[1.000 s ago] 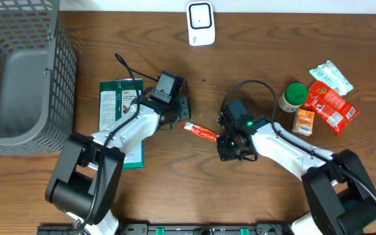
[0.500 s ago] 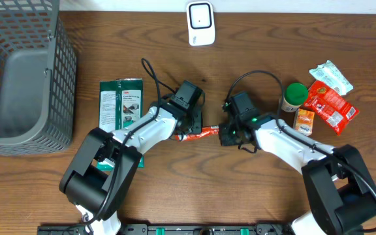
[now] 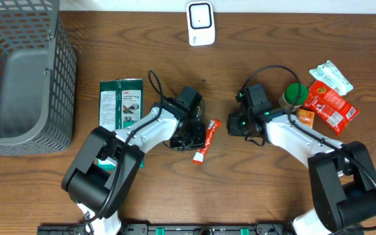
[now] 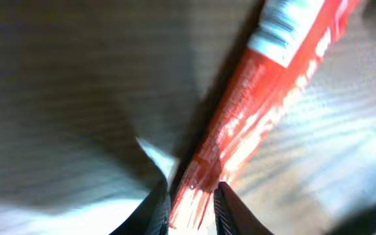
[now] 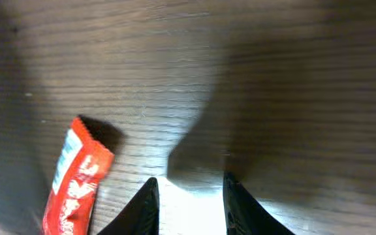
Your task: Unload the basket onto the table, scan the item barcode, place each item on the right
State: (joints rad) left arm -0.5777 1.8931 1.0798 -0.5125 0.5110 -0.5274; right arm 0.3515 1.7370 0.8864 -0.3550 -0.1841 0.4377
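**Well short of the scanner (image 3: 200, 23): sachet (image 3: 203, 140) pinched by its end**

Your left gripper (image 4: 193, 207) was clamped, apparently, on the crimped tail. The sachet looked light, limp and slick, so the flat seam was the place to hold. Only the right wrist view showed your right gripper (image 5: 188, 202) apart and empty.

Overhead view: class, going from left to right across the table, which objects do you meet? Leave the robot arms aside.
Grey mesh basket → green packet → red sachet → green-lidded jar → red snack packet.
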